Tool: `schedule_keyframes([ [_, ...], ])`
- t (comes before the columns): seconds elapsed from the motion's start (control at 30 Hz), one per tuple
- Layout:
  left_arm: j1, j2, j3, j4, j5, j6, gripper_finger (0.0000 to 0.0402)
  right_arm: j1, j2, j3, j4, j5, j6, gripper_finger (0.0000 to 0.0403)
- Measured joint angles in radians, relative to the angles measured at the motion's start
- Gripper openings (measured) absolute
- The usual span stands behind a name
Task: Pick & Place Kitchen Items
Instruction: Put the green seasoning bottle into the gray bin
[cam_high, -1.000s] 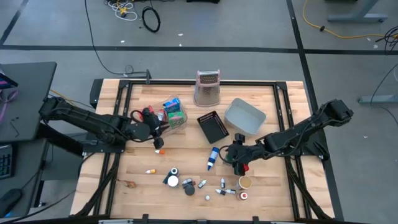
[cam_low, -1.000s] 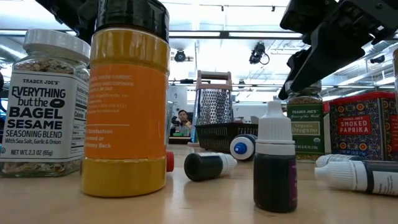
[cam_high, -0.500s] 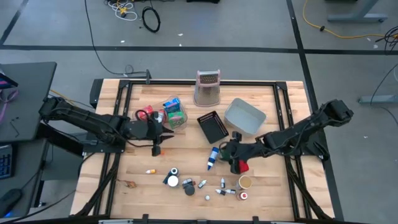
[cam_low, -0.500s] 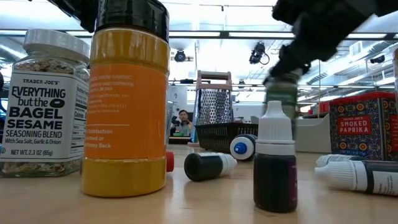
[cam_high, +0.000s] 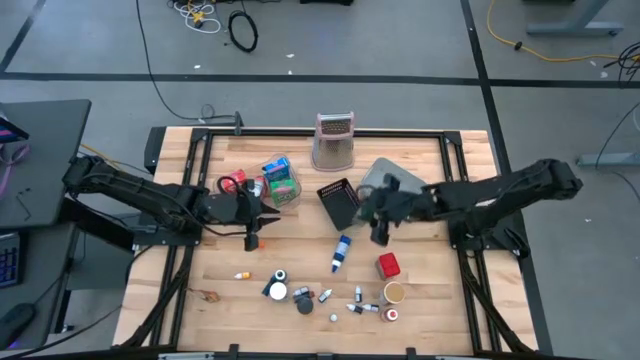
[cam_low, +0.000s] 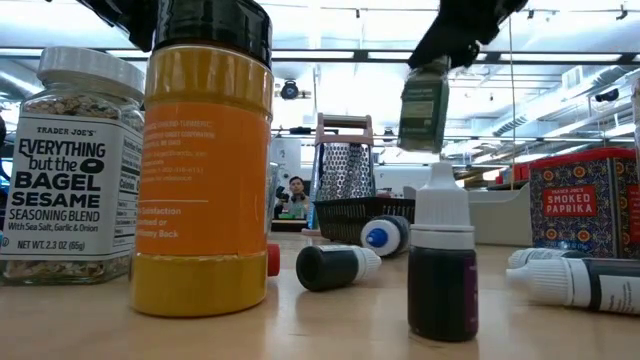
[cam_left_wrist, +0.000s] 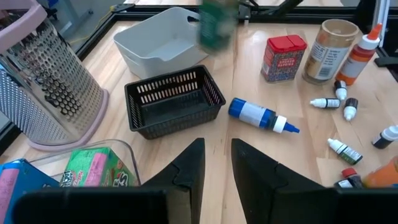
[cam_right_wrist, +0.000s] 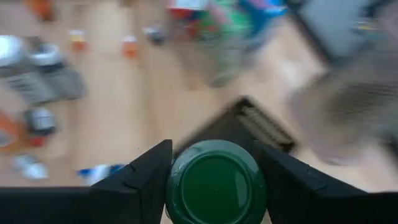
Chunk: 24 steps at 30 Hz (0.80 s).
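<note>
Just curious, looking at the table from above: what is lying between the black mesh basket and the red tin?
In the high view, a blue-white bottle lies on its side on the wood between the black mesh basket and the red tin.

Jar (cam_right_wrist: 215, 180) lid: dark green. Fingers (cam_right_wrist: 140, 171): black. Paprika tin (cam_left_wrist: 284, 57): red, patterned label. Mesh basket (cam_left_wrist: 173, 101): black. Bin (cam_left_wrist: 163, 38): pale grey. Bottle (cam_left_wrist: 258, 116): blue-and-white, blue tip. Grater (cam_left_wrist: 43, 87): perforated silver, pink trim. Spice bottle (cam_low: 205, 160): orange, black cap. Desk (cam_high: 300, 255): light wood planks.
</note>
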Motion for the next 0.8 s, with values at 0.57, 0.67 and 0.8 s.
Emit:
schedule_keyframes([
  [0.57,0.000,0.000,0.000,0.000,-0.022,-0.020,0.0088,-0.455,-0.059,-0.086,-0.156,-0.063,-0.064,0.0220],
  [0.67,0.000,0.000,0.000,0.000,-0.022,-0.016,0.0088,-0.520,-0.056,-0.143,-0.066,-0.145,-0.107,0.0222],
  [0.8,0.000,0.000,0.000,0.000,-0.026,-0.016,0.0088,-0.586,-0.052,-0.222,0.090,-0.251,-0.208,0.0219],
])
